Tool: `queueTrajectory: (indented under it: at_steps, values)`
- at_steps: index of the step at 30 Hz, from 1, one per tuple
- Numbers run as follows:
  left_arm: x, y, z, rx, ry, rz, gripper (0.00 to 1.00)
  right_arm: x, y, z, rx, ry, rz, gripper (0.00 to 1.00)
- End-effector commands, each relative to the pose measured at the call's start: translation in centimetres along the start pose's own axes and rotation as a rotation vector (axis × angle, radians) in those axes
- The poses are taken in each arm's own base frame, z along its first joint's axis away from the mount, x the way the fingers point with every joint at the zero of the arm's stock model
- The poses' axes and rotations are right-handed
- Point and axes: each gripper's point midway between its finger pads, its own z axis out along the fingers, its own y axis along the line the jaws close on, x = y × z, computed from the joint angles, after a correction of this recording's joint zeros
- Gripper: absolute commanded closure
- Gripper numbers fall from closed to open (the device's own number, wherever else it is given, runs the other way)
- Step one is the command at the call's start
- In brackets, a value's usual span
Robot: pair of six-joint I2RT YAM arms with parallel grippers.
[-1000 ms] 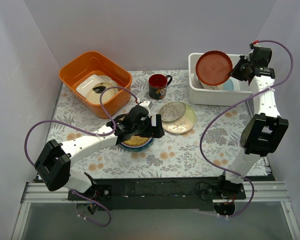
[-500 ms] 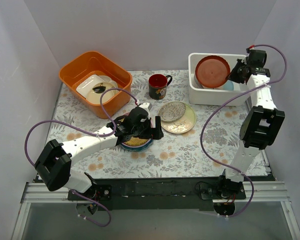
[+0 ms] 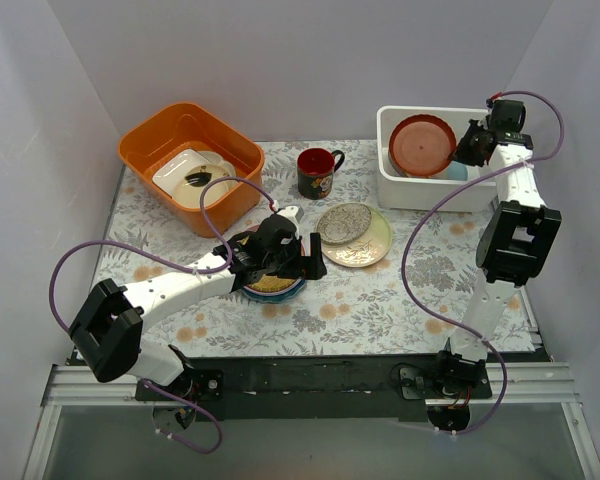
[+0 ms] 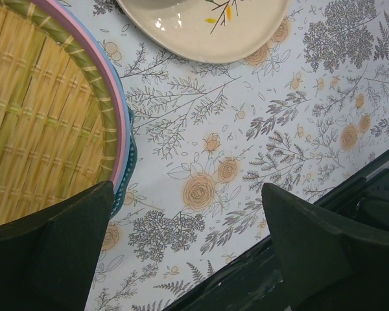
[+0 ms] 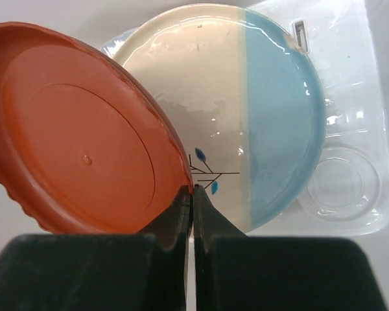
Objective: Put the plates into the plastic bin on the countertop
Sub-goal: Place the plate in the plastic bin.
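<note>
Setting a red-brown plate (image 3: 420, 145) into the plastic bin (image 3: 430, 192).

Counting eight plates in all. One red-brown plate (image 5: 84, 136), pinched at its rim by the tightly closed right gripper (image 5: 192, 194) and tilted over the bin. One cream-and-blue plate (image 5: 259, 116), leaning inside the bin behind it. One grey patterned plate (image 3: 343, 222), resting on one cream plate (image 3: 372, 245) mid-countertop (image 3: 380, 300). Four more in a stack (image 3: 270, 283): a yellow woven plate (image 4: 32, 116) on top, then pink, blue and teal rims. Also one orange tub (image 3: 150, 135) with white dishes (image 3: 185, 172), number unclear, and one mug (image 3: 316, 172). Spread wide over the stack's edge with the left gripper (image 4: 187, 194), gripping nothing. Compared with a second ago: red-brown plate sunk lower into the bin, right gripper moved down; left gripper and stack unmoved.
</note>
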Motion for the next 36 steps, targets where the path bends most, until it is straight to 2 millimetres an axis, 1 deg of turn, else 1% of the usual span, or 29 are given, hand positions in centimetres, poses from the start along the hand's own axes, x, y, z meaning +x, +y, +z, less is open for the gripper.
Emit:
queueTrajectory:
  at_steps: [1, 12, 18, 20, 21, 23, 24, 26, 27, 29, 30, 32, 33, 34, 35, 36]
  values:
    - [-1.1, -0.6, -1.1, 0.029, -0.043, -0.007, 0.02, -1.3, 0.5, -0.4, -0.021, -0.026, -0.021, 0.99]
    - [-0.9, -0.5, -0.9, 0.024, -0.035, -0.011, 0.02, -0.1, 0.0, 0.4, -0.017, 0.018, -0.035, 0.98]
    - [-0.7, -0.2, -0.7, 0.019, -0.030, -0.010, 0.02, 0.7, -0.3, 1.0, -0.016, 0.045, -0.034, 0.93]
    - [-0.7, -0.3, -0.8, 0.021, -0.030, -0.009, 0.02, 0.7, -0.2, 1.0, -0.020, 0.045, -0.039, 0.90]
    - [-0.7, -0.3, -0.8, 0.022, -0.033, -0.009, 0.02, 0.7, -0.2, 1.0, -0.020, 0.045, -0.040, 0.82]
    - [-0.7, -0.3, -0.9, 0.022, -0.033, -0.008, 0.02, 0.6, -0.2, 0.8, -0.021, 0.039, -0.044, 0.75]
    - [-0.9, -0.4, -0.9, 0.023, -0.036, -0.009, 0.02, 0.6, -0.2, 0.6, -0.022, 0.036, -0.043, 0.67]
    - [-0.9, -0.4, -0.9, 0.024, -0.037, -0.009, 0.02, 0.5, -0.1, 0.5, -0.024, 0.028, -0.045, 0.61]
    - [-0.9, -0.4, -0.9, 0.025, -0.038, -0.010, 0.02, 0.5, 0.0, 0.2, -0.026, 0.025, -0.046, 0.55]
    - [-0.9, -0.4, -0.9, 0.024, -0.037, -0.010, 0.02, 0.3, 0.1, -0.1, -0.029, 0.011, -0.047, 0.49]
    - [-0.9, -0.4, -0.9, 0.024, -0.037, -0.009, 0.02, 0.0, 0.3, -0.6, -0.033, -0.004, -0.050, 0.41]
    - [-1.0, -0.4, -0.9, 0.025, -0.039, -0.007, 0.02, 0.1, 0.4, -0.9, -0.039, -0.023, -0.056, 0.34]
    - [-1.0, -0.5, -0.9, 0.026, -0.040, -0.007, 0.02, -0.5, 0.9, -1.8, -0.051, -0.049, -0.060, 0.28]
    - [-1.0, -0.4, -0.9, 0.025, -0.039, -0.007, 0.02, 0.1, 0.8, -1.8, -0.055, -0.043, -0.061, 0.25]
    - [-1.0, -0.5, -0.9, 0.027, -0.041, -0.006, 0.02, -0.5, 1.5, -2.1, -0.080, -0.075, -0.070, 0.22]
    - [-1.0, -0.6, -1.0, 0.028, -0.040, -0.006, 0.02, -1.2, 1.9, -3.1, -0.088, -0.105, -0.073, 0.18]
